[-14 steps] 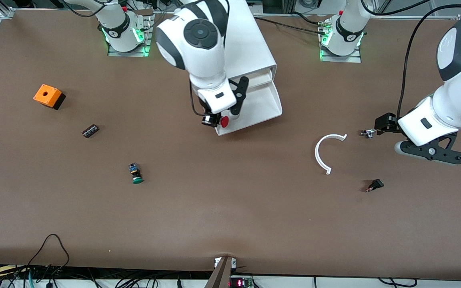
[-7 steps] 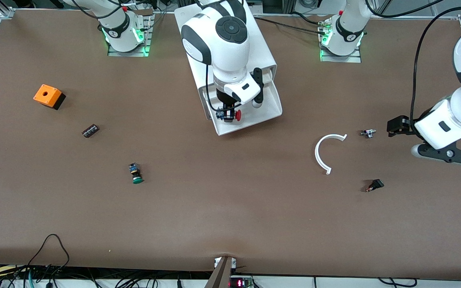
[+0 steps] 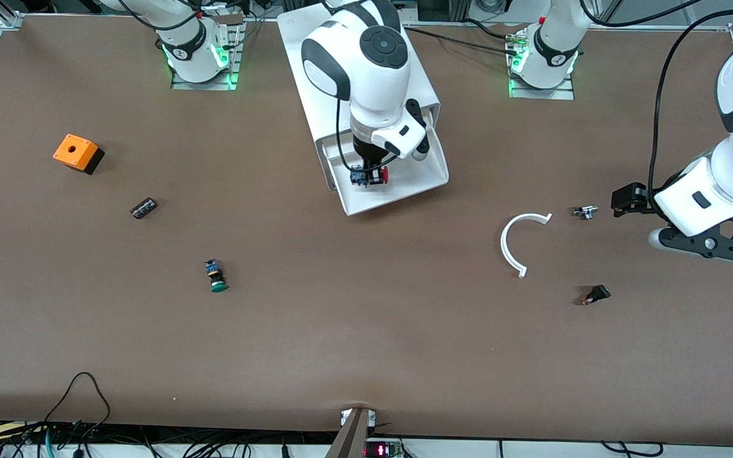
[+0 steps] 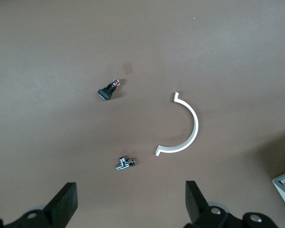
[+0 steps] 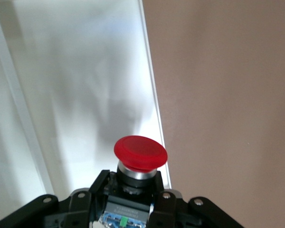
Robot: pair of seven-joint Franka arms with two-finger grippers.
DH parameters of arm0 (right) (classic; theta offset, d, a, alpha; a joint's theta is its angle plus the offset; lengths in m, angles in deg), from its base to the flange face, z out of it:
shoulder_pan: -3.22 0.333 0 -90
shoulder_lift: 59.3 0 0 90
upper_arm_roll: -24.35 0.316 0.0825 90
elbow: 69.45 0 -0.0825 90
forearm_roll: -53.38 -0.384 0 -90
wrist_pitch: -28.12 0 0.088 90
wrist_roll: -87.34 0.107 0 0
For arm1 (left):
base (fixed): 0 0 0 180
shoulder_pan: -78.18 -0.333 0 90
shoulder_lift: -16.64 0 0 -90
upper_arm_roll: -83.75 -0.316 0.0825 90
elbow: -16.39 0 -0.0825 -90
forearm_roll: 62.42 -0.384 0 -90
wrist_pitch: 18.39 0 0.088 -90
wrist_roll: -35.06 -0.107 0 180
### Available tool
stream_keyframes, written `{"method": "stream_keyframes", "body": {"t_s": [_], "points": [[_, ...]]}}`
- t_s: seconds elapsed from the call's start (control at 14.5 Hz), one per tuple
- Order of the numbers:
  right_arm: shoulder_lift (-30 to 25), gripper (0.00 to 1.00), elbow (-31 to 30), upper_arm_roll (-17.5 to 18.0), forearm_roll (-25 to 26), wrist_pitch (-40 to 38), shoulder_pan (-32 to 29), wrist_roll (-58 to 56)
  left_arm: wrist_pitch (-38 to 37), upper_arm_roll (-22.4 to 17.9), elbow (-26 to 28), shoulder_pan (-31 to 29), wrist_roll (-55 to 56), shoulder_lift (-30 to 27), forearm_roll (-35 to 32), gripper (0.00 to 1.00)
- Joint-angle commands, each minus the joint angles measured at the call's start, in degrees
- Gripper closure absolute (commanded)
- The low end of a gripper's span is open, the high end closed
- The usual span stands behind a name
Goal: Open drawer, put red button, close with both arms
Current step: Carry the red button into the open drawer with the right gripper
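The drawer [image 3: 418,175] stands pulled out of the white cabinet [image 3: 422,81], toward the front camera. My right gripper [image 3: 367,175] hangs over the drawer's tray, shut on the red button [image 3: 382,176]. In the right wrist view the red button [image 5: 140,152] sticks out past my right gripper [image 5: 133,189], its red cap over the drawer's white floor [image 5: 80,90] close to the tray's rim. My left gripper [image 3: 625,200] waits open over the table at the left arm's end. In its wrist view the left gripper [image 4: 129,207] has nothing between its fingers.
Near the left gripper lie a small metal fitting [image 3: 585,212] [image 4: 125,163], a white curved piece [image 3: 511,245] [image 4: 190,133] and a small black part [image 3: 596,294] [image 4: 109,90]. Toward the right arm's end lie an orange box [image 3: 76,152], a dark part [image 3: 144,208] and a green-capped button [image 3: 216,278].
The right gripper has carried the red button from the drawer's front edge to over the tray, closer to the cabinet. The left arm has drawn slightly away from the metal fitting.
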Motion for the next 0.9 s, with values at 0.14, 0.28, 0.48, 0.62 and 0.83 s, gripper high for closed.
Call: {"method": "stream_keyframes", "body": {"t_s": [0.14, 0.28, 0.48, 0.62, 0.83], "points": [[3.2, 0.66, 4.12, 0.43, -0.13, -0.9, 0.2, -1.64, -0.99, 0.25, -0.36, -0.45, -0.72, -0.22, -0.99, 0.0], [4.26, 0.66, 4.47, 0.61, -0.13, -0.64, 0.37, -1.55, -0.99, 0.34, -0.36, -0.37, -0.63, -0.22, -0.99, 0.0], [5.23, 0.66, 4.47, 0.61, -0.13, -0.55, 0.46, -1.46, -0.99, 0.42, -0.63, 0.42, -0.55, -0.13, -0.99, 0.0], [5.67, 0.66, 4.47, 0.61, -0.13, -0.55, 0.99, -1.55, -0.99, 0.69, -0.63, 0.78, -0.11, -0.22, -0.99, 0.0], [6.2, 0.66, 4.47, 0.53, -0.13, -0.29, 1.87, -1.55, -0.99, 0.78, -0.63, 0.69, -0.02, -0.31, -0.99, 0.0]]}}
